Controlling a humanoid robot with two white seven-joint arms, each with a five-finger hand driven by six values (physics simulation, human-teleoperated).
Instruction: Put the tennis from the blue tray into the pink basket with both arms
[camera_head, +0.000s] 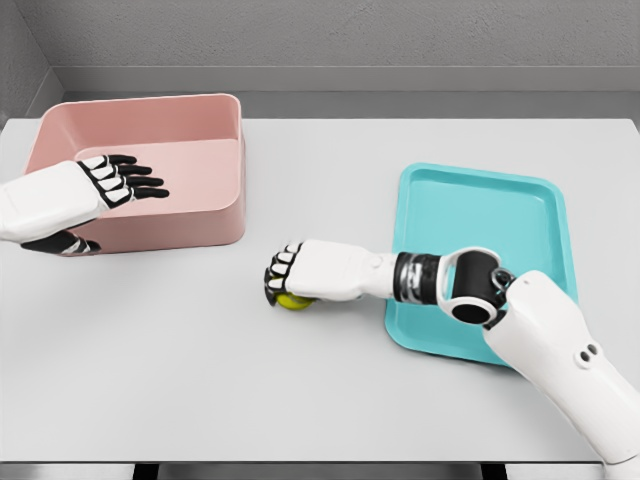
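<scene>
A yellow-green tennis ball (295, 301) shows under my right hand (283, 278), whose fingers are curled around it just above the table, left of the blue tray (500, 215). The tray lies at the right and holds nothing visible. The pink basket (190, 130) stands at the back left. My left hand (125, 180) hovers over the basket's front left part with its fingers stretched out and nothing in it.
The grey table (200, 380) carries the basket and tray. A grey wall runs along the table's far edge. My right forearm (560, 350) crosses the tray's front corner.
</scene>
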